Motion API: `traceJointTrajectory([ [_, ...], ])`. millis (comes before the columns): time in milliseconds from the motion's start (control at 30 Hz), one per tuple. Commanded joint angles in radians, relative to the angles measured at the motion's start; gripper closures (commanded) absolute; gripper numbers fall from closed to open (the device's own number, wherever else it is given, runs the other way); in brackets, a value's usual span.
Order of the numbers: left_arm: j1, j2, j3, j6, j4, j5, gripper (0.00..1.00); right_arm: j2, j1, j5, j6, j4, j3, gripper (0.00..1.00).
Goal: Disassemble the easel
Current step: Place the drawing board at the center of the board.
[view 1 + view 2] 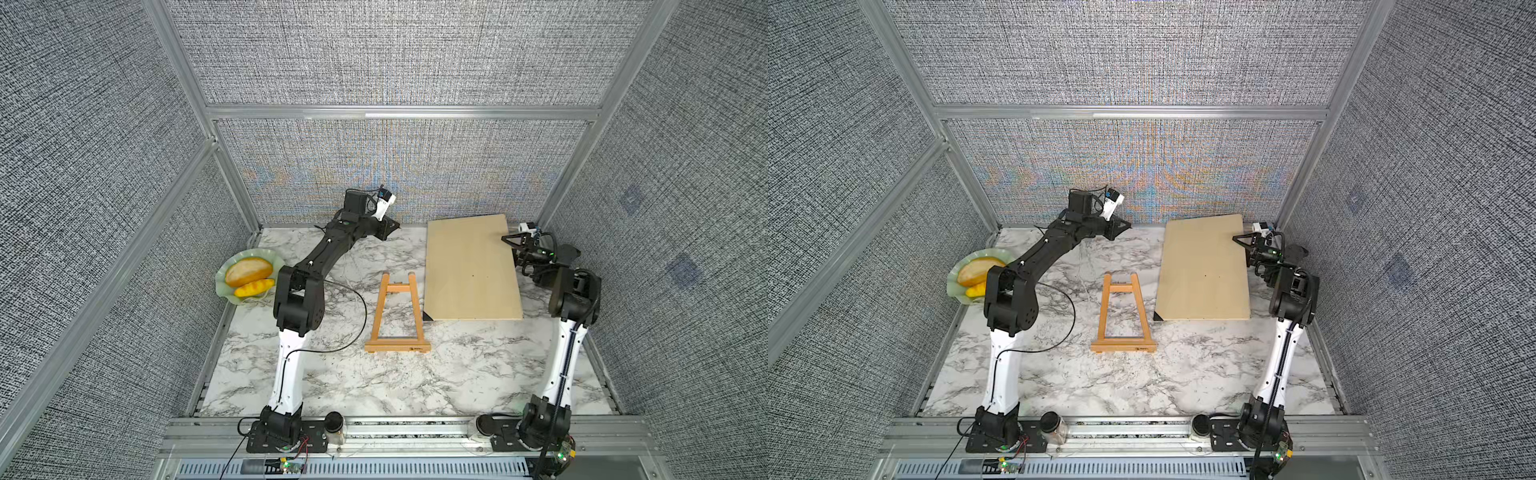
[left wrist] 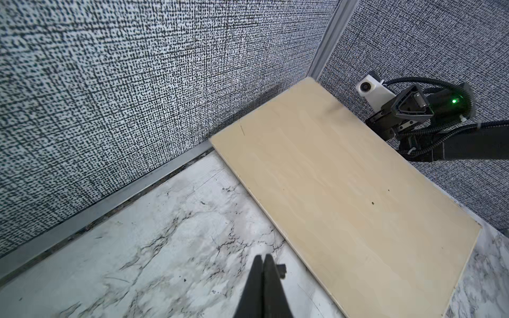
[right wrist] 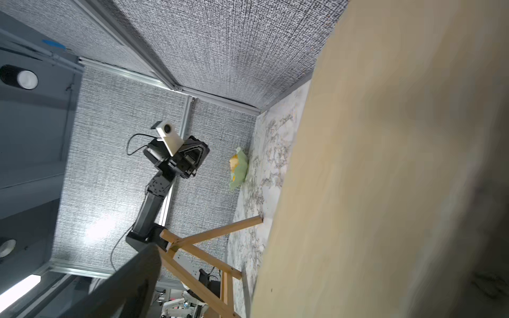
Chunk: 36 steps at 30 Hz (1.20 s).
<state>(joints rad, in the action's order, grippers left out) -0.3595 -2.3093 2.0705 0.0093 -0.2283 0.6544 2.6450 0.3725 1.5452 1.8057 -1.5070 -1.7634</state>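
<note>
plywood board (image 1: 471,270) lies tilted; right gripper (image 1: 508,240) spread wide at its edge, left gripper (image 2: 261,258) clenched, empty. next, i'd say: grasp the standing easel (image 1: 397,316).

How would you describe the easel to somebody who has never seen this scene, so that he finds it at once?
Look at the marble tabletop. Near its middle, beside the large pale board, stands the easel. It alone is a small orange-tan wooden A-frame with a wide bottom ledge.
</note>
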Motion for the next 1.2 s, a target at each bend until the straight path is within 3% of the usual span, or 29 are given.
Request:
traceJointTrajectory([
  [0, 0.002, 0.020, 0.003, 0.005, -0.012, 0.001, 1.00, -0.018, -0.001, 0.096, 0.007, -0.054, 0.006, 0.01],
  [367, 0.002, 0.073, -0.046, 0.025, -0.020, -0.002, 1.00, -0.130, 0.082, 0.096, -0.001, -0.056, 0.099, 0.01],
  [767, 0.002, 0.095, -0.064, 0.034, -0.027, -0.011, 1.00, -0.113, 0.161, 0.096, 0.025, -0.055, 0.043, 0.01],
  [1167, 0.002, 0.229, -0.101, 0.047, 0.005, -0.036, 1.00, -0.175, 0.004, 0.097, 0.031, -0.055, 0.013, 0.01],
])
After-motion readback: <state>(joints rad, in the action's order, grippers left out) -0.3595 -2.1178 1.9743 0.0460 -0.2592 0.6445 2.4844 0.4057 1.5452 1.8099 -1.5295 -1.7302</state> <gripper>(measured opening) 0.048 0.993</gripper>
